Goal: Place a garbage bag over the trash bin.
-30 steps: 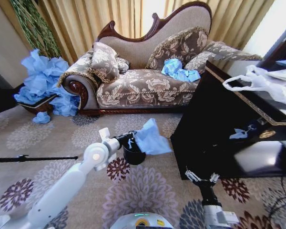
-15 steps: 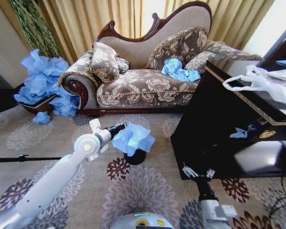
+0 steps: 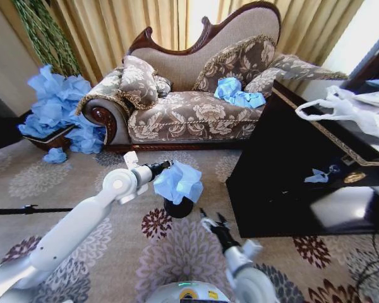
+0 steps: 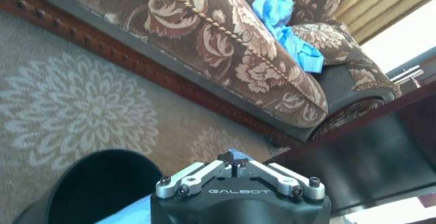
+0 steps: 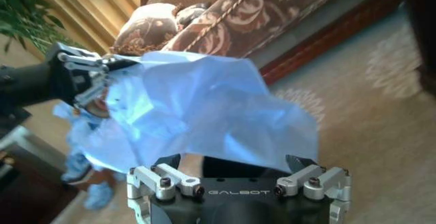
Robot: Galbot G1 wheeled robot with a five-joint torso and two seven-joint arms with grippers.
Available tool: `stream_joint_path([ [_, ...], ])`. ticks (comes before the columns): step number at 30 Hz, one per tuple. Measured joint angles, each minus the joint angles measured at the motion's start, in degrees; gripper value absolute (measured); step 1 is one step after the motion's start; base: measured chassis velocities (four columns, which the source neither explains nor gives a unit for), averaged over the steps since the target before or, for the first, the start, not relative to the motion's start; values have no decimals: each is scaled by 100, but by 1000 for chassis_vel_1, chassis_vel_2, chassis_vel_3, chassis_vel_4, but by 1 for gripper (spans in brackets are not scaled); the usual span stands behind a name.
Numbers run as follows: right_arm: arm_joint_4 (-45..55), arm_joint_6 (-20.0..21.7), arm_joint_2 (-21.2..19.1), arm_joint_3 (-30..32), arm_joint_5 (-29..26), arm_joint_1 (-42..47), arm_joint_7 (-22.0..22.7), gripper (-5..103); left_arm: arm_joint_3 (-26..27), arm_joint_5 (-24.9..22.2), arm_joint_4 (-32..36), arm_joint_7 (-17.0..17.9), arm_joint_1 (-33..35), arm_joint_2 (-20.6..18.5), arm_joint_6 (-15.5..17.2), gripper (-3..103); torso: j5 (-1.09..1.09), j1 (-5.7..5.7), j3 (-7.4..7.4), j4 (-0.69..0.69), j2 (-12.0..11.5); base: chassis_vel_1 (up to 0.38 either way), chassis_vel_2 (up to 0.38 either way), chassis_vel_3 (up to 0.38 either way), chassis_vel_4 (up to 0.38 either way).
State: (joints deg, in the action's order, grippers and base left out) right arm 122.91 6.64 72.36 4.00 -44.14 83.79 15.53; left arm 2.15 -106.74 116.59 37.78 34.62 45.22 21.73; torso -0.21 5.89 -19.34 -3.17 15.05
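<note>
Hanging from the clamped left claw [image 3: 167,166], the garbage bag [image 3: 179,182] drapes over the trash bin [image 3: 179,207].

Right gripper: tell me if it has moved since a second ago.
Yes. The right gripper has swung from beside the dark wooden cabinet toward the small black round trash bin.

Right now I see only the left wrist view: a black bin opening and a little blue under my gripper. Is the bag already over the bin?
Observer: Not fitted. In the head view the garbage bag hangs bunched just above the trash bin, pinched by the left gripper.
Operator: Where is the right arm?
Observer: The right gripper is low over the carpet, on the robot's side of the bin.
Operator: Open or shut?
Observer: Open. In the right wrist view its fingers are spread, facing the bag.
</note>
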Motion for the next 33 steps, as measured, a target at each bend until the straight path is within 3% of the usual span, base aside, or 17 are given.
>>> stream_joint_path([
  [5,-79,71,132,-226,-269,-311,140,100,-3,-67,27,26,19,-29,-7,0,0,0,0,0,0,0,0,0,0],
  [10,-166,196,483,-556,-555,-866,603,100,16,-92,69,44,69,-32,-35,0,1,0,0,1,0,0,0,0,0],
  [16,-306,333,810,-812,-717,-1312,803,100,2,-93,73,44,71,-7,-54,0,0,0,1,-1,0,0,0,0,0],
  [19,-506,318,943,-913,-553,-1531,840,100,2,-101,74,44,66,2,-63,0,1,0,1,0,0,0,0,0,0],
  [21,-718,430,1048,-989,-189,-1760,1017,100,9,-121,91,50,68,5,-73,0,0,0,1,1,0,0,0,0,0],
  [24,-1166,623,1099,-998,784,-2044,1206,101,70,-194,152,87,115,-2,-86,0,1,0,0,0,0,0,0,0,0],
  [27,-1273,628,1092,-976,956,-2104,1229,98,91,-212,172,125,135,-17,-92,0,1,0,0,0,0,0,0,0,0],
  [33,-1170,675,880,-846,1119,-2105,1201,72,289,-278,214,169,295,-167,-134,0,1,0,1,0,0,0,0,0,0],
])
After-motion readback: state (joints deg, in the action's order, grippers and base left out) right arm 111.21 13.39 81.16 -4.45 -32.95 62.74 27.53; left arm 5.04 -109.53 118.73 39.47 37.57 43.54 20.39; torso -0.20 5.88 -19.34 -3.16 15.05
